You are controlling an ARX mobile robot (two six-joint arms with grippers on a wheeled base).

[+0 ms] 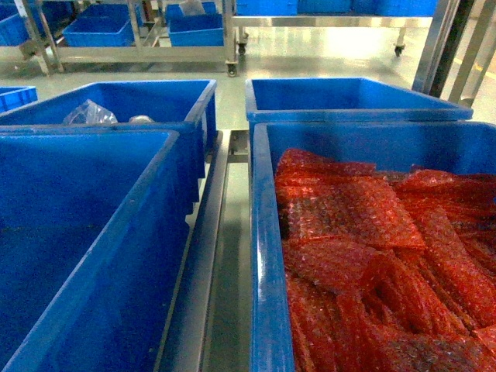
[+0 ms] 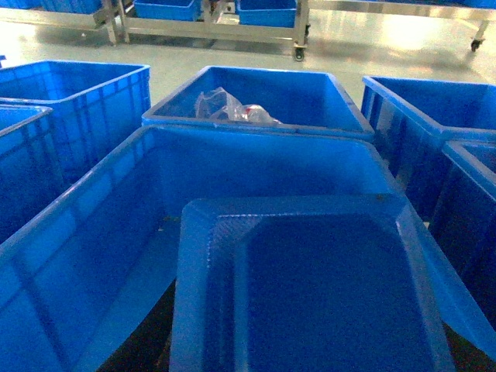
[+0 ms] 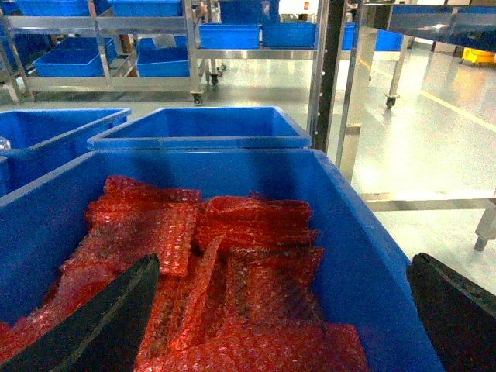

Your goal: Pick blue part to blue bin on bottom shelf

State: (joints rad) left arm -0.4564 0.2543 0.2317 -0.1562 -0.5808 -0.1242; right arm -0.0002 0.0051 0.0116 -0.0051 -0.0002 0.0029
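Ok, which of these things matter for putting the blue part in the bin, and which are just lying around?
For the job:
- blue part
- near left bin under it

Just lying about:
- bin of red bubble wrap
- far left bin with a clear plastic bag
- empty far right bin

A blue crate [image 3: 364, 256] held a heap of red bubble-wrap bags [image 3: 209, 271]. The right gripper [image 3: 283, 310] hung over it, its two black fingers [image 3: 101, 318] spread wide. Behind it stood another blue crate [image 3: 201, 128], and farther off wheeled steel racks [image 3: 101, 46].
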